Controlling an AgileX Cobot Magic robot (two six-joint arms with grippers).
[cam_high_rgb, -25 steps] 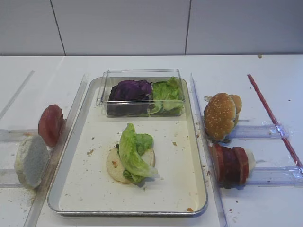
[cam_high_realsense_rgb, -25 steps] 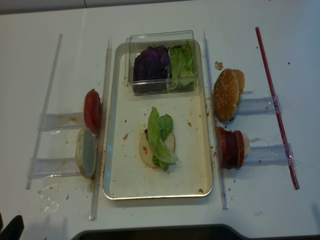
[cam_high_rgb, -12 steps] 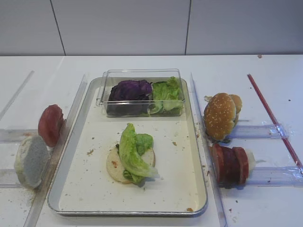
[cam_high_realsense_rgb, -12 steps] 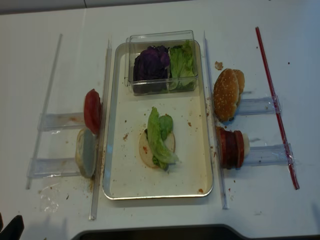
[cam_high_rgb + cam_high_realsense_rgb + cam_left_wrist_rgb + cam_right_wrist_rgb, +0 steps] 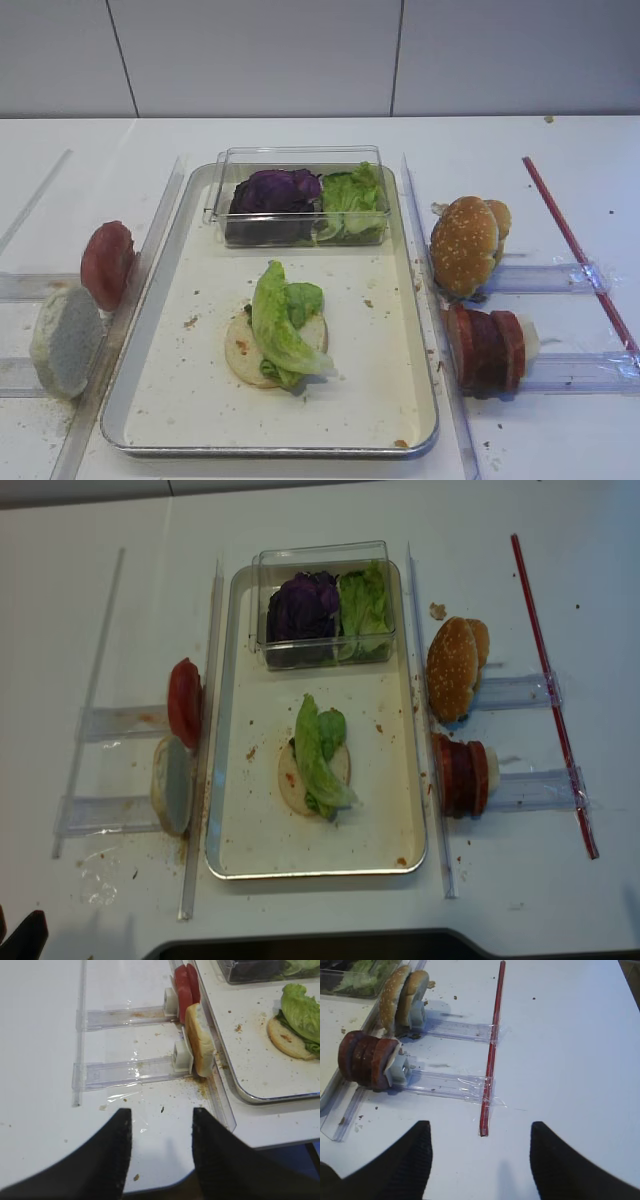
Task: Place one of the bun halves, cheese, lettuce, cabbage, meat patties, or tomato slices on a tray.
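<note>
Though crumb-speckled, white table (image 5: pixel 560 150), grey wall (image 5: pixel 300 55).

Open floor on the tray (image 5: pixel 190 380) across the lower part of the frame. The clear plastic box (image 5: pixel 300 195) blocks the top end, and bun and lettuce (image 5: pixel 278 325) sit mid-tray.

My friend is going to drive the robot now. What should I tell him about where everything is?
Left tool: open, holding nothing, over the table before the left holders.
Right tool: open, holding nothing, near the red strip.
On the tray: a pale bun half with lettuce lying on it.
Clear box at the tray's far end: cabbage and more lettuce.
Left holders: tomato slices and a pale bun.
Right holders: sesame buns and meat patties.
Done: bun and lettuce placed. Left: perhaps a patty or tomato next.
</note>
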